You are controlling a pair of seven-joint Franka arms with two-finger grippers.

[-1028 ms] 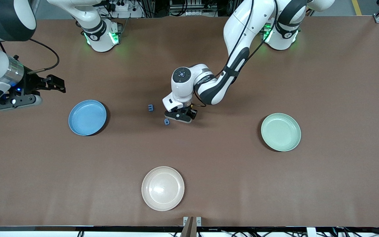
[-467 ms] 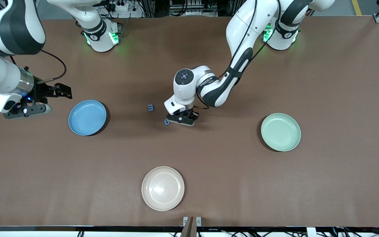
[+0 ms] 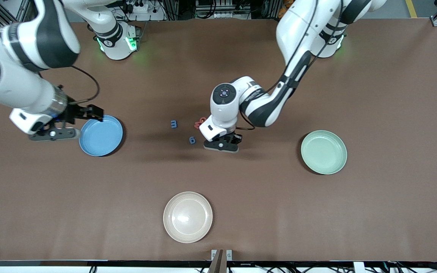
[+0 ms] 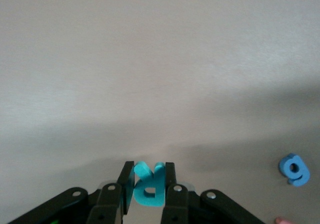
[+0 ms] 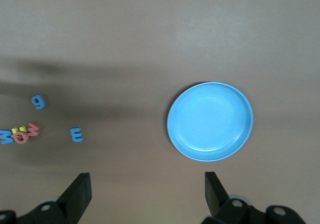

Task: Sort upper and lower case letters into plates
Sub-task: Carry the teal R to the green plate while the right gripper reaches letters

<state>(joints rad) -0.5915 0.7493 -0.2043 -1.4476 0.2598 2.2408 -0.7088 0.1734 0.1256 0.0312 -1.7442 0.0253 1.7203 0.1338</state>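
A cream-beige plate [image 3: 187,217] lies on the brown table [image 3: 374,212], close to the table edge nearest the front camera. It lies flat. A small metal bracket [image 3: 221,254] sits at this edge.

Plates: three — one blue [image 3: 101,135], one mint [image 3: 324,152], one cream [image 3: 187,216].

Letters countable: blue "m" [image 3: 173,124], blue "g" [image 3: 192,140], teal letter [image 4: 148,185], two red [image 3: 200,121]; a yellow one [image 5: 21,130] and another blue [image 5: 6,137] in the cluster. Seven.
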